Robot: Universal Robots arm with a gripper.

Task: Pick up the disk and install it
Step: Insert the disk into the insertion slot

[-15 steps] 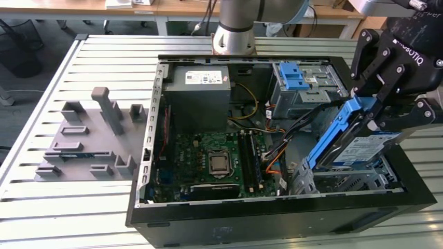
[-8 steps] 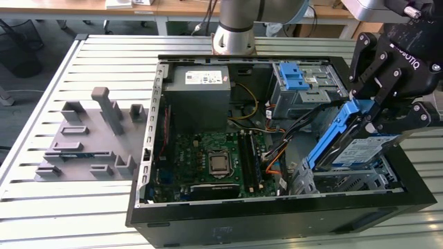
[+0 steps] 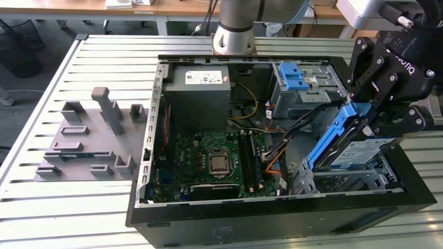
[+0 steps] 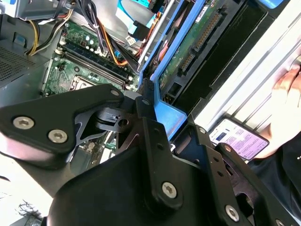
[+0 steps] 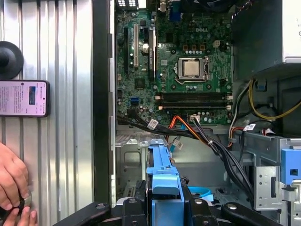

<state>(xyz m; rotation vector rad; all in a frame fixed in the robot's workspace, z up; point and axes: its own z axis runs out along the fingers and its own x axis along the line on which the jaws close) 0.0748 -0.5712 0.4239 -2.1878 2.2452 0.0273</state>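
One pincer (image 3: 386, 123) grips one tilted disk (image 3: 360, 150) over one case (image 3: 277, 220).

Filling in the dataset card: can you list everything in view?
disk: 1, silver, blue frame, tilted over the case, in the gripper
computer case: 1, black, open, on the table
motherboard: 1, green, case floor
power supply: 1, grey, inside case
drive cage: 1, grey with blue latch, inside case
cables: several, orange, yellow, black, inside case
fixture block: 1, grey, on table, exterior view's left
phone: 1, dark, on table outside case
table: 1, silver, slatted, under the case
arm: 1, silver-grey, behind the case
gripper: 1, black, shut on the disk
hand: 1, a person's, by the phone
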